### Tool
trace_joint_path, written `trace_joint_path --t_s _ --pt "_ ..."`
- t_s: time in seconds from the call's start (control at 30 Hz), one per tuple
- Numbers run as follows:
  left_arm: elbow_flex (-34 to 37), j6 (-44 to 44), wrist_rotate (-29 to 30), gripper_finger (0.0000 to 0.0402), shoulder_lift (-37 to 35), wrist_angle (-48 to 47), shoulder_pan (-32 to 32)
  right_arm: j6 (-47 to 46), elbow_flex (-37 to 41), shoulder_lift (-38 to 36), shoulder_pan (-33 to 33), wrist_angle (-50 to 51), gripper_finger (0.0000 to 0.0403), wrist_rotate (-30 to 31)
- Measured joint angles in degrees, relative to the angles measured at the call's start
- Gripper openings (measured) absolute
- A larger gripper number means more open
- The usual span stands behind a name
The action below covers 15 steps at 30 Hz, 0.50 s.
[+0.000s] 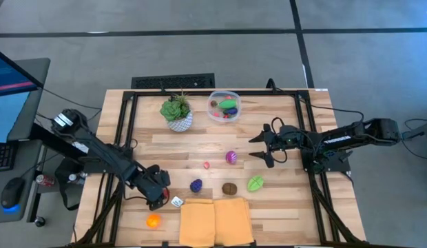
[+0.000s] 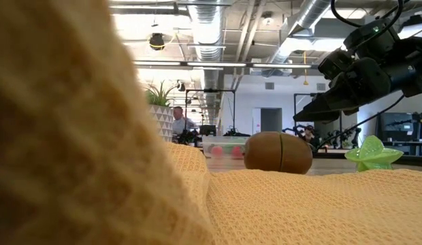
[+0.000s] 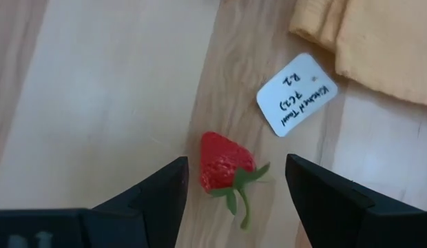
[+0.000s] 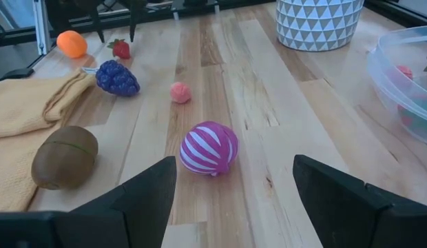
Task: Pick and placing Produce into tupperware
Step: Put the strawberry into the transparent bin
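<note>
Left wrist view | left hand (image 3: 234, 189) open, straddling strawberry (image 3: 224, 164)

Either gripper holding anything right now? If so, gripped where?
Nothing held. The left gripper is open, its fingers either side of the strawberry, which lies on the table, not clamped. The right gripper is open, facing the pink striped ball.

7 loose produce (image 1: 231, 157), 1 tupperware (image 1: 223, 106), 1 plant (image 1: 176, 112), 2 towels (image 1: 215, 222), 1 tag (image 3: 297, 94).
</note>
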State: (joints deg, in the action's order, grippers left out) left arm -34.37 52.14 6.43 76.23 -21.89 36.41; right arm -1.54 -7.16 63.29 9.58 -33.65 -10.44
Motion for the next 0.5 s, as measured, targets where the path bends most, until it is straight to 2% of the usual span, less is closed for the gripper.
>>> trace_joint_path --t_s 0.27,0.5 --pt "-0.2 0.4 -1.5 0.0233 7.6 2.5 0.5 0.0 0.0 0.0 0.0 0.2 0.0315 0.0" --pt "-0.1 1.0 -0.9 0.0233 6.5 2.7 0.7 -0.1 0.0 0.0 0.0 0.2 0.0315 0.0"
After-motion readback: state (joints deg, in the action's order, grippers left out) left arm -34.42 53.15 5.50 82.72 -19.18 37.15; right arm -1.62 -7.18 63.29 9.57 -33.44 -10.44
